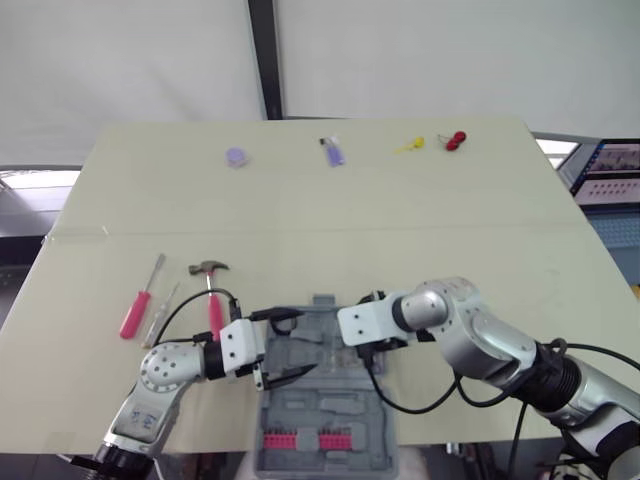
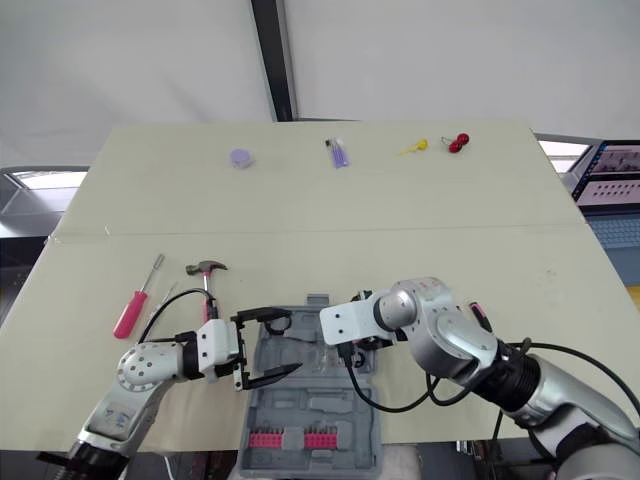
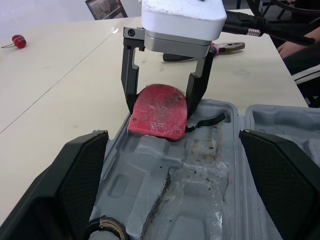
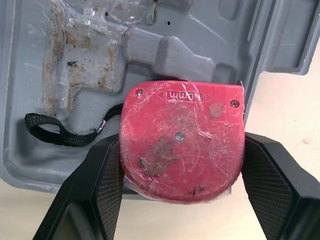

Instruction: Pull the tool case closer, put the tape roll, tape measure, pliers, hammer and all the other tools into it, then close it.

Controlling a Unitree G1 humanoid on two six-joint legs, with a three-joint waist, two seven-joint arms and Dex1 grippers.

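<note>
Eye views: tool case [image 1: 320,400] open, sitting close under both grippers. Left gripper [image 1: 300,343] spread, empty, over its tray. Hammer [image 1: 212,295] and pink screwdriver [image 1: 138,305] lie on the table [image 1: 400,220] just outboard of it.
Left wrist: right gripper [image 3: 161,107] pinches the red tape measure [image 3: 159,116], down on the tray rim. Pliers [image 3: 220,48] lie behind it, outside the case.
Right wrist: measure clamped both sides, not released.
Pull looks done; most tools plus closing remain.

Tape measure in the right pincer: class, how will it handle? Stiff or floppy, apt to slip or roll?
The tape measure looks like hard, scuffed plastic, so probably stiff and possibly slick in the right pincer. Its flat side suggests it should lie still, not roll. Its strap looks limp and may snag.
</note>
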